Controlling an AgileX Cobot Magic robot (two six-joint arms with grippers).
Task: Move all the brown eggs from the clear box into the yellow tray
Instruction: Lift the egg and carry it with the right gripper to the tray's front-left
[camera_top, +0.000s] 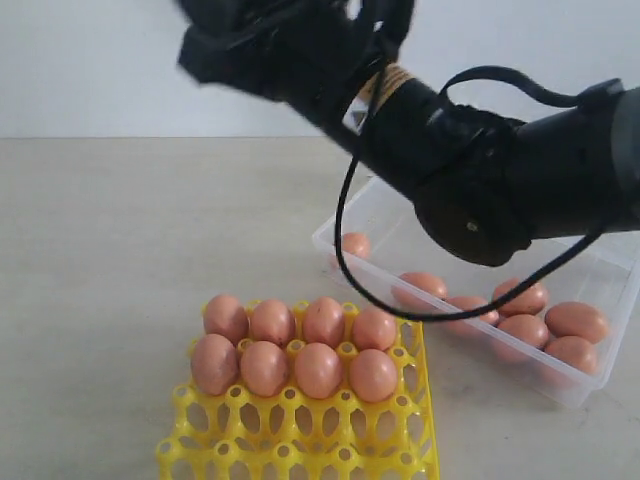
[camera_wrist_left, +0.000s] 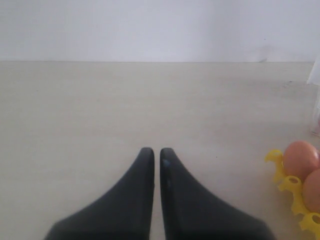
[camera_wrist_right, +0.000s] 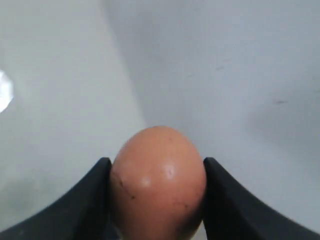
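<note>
Right gripper (camera_wrist_right: 156, 167) clamps one brown egg (camera_wrist_right: 157, 192); left gripper (camera_wrist_left: 156, 154) closed, empty, near yellow tray (camera_wrist_left: 291, 186).

Tray (camera_top: 300, 432) left — box (camera_top: 385, 225) right, behind

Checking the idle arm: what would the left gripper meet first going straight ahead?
The way looks free: the left gripper points over the tabletop toward the far wall, with the yellow tray off to the side. Depth is unclear.
</note>
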